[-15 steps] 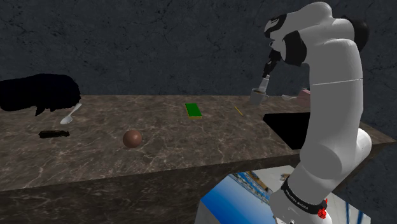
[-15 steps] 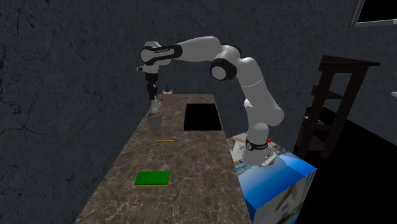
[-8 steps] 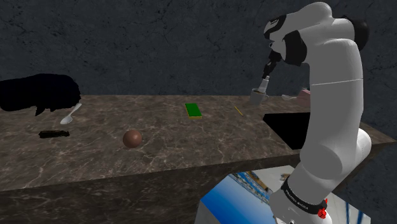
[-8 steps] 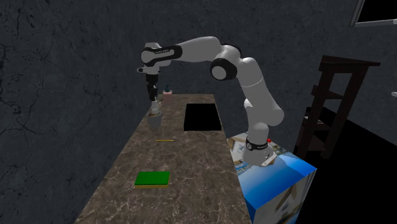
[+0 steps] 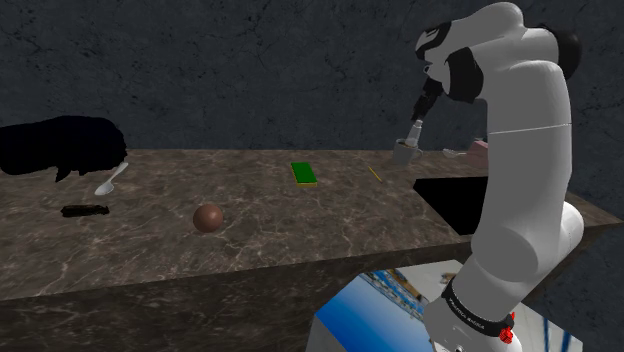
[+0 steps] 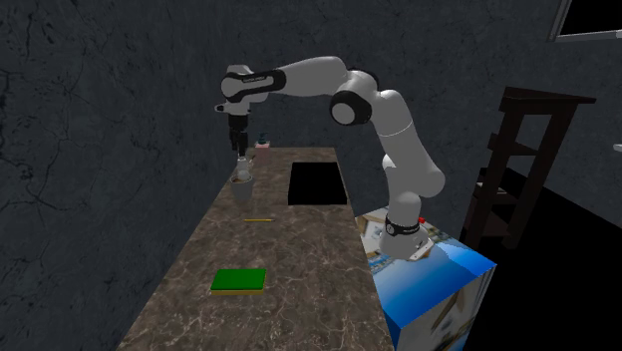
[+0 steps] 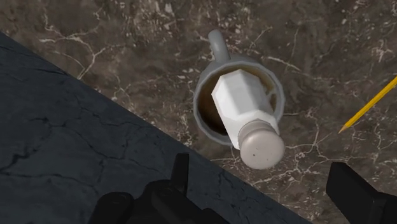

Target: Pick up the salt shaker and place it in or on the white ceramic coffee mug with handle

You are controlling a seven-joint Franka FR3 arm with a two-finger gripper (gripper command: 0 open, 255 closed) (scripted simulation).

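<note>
The salt shaker [image 7: 245,108], a white faceted body with a rounded, dotted cap, sits base-down inside the mug [image 7: 205,89]. It leans, so its cap sticks out over the mug's rim on the side opposite the handle. The mug is pale grey with a brown inside, and it stands on the dark marbled tabletop [image 5: 300,225] just beside the tabletop's back edge, where the dark cracked wall [image 7: 76,140] rises.

The gripper [image 7: 263,175] hangs above the mug, released. Its two black fingers stand wide apart on either side of the shaker's cap and touch neither the shaker nor the mug.

A yellow pencil [image 7: 372,104] lies near the mug, apart from it, further from the back edge. A black rectangular opening [image 6: 317,182] is cut into the tabletop between the mug and the edge where the stand [image 5: 385,315] is. A small pinkish thing [image 6: 262,146] sits near the back edge past the mug, too small to make out.

Along the tabletop toward the shoulder view's left, bare marble runs to a flat green block [image 5: 303,173]. Well beyond that lie a brown ball [image 5: 208,218], a pale spoon [image 5: 112,180] and a small black thing [image 5: 85,210] near the far end.
</note>
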